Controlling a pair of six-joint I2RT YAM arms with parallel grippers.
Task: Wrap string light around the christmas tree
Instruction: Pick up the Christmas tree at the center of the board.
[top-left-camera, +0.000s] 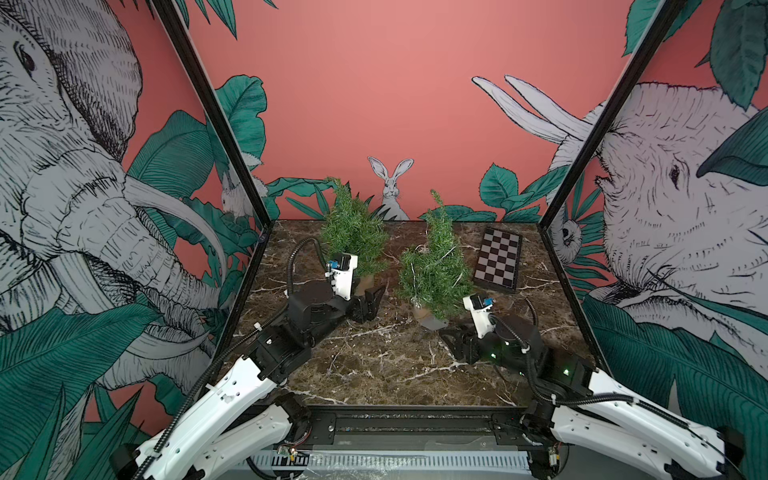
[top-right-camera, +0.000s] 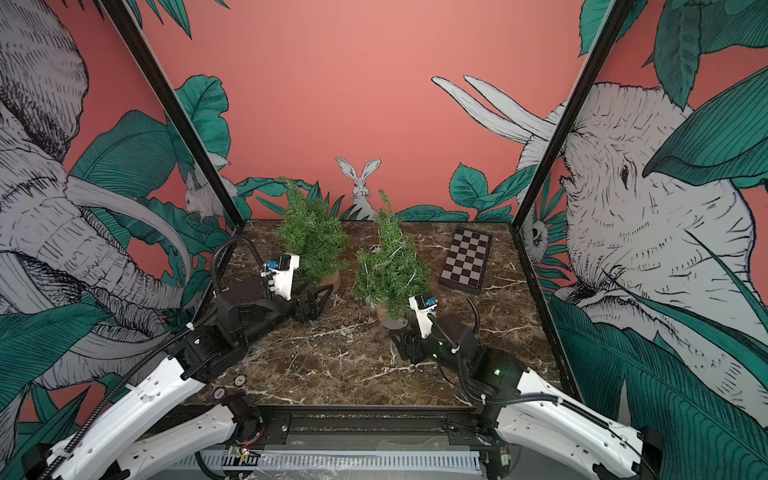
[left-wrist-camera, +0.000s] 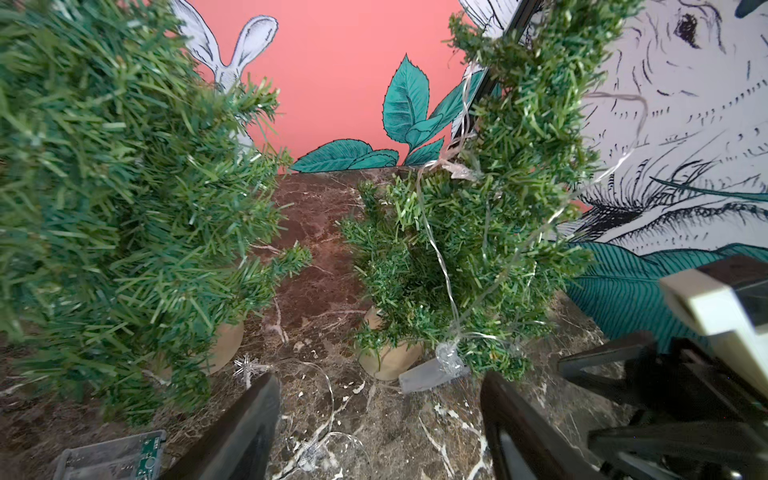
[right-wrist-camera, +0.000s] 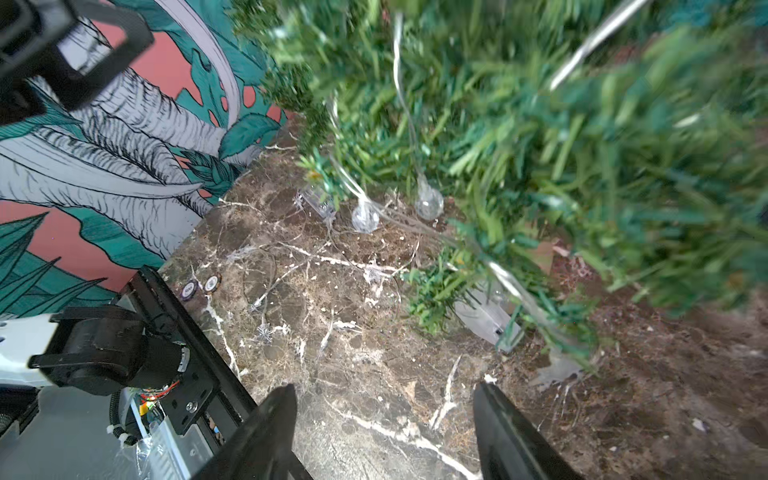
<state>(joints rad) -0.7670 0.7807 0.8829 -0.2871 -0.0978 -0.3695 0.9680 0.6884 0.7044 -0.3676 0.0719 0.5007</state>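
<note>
dark marbled worktop (top-left-camera: 374, 357) inside walls printed with elephants, leaves and a rabbit. far left: left tool (top-left-camera: 371, 303) low over the worktop, just in front of the bare left tree (top-left-camera: 353, 232), which stands in a tan pot; jaws spread apart and nothing between them, clear in the left wrist view (left-wrist-camera: 378, 419). beside that tool, in the left wrist view, a clear battery box (left-wrist-camera: 112, 457) lies on the worktop, and thin wire with small star-shaped lights (left-wrist-camera: 247, 368) trails across the marble. centre: the christmas tree (top-left-camera: 434, 266) leans a little to one side, in a tan pot with a grey piece at its foot. the string light (left-wrist-camera: 440, 257) is draped over this tree: silvery wire loops down through the branches in both top views (top-right-camera: 399, 249), with clear round bulbs (right-wrist-camera: 428, 203) hanging near the base in the right wrist view. some wire lies loose on the worktop by the pot. right tool (top-left-camera: 451, 334) sits low on the worktop just in front of this tree's base; jaws parted, gripping nothing (right-wrist-camera: 384, 432). further right, near the back, a checkerboard (top-left-camera: 498, 259) lies flat, well apart from both tools.
</note>
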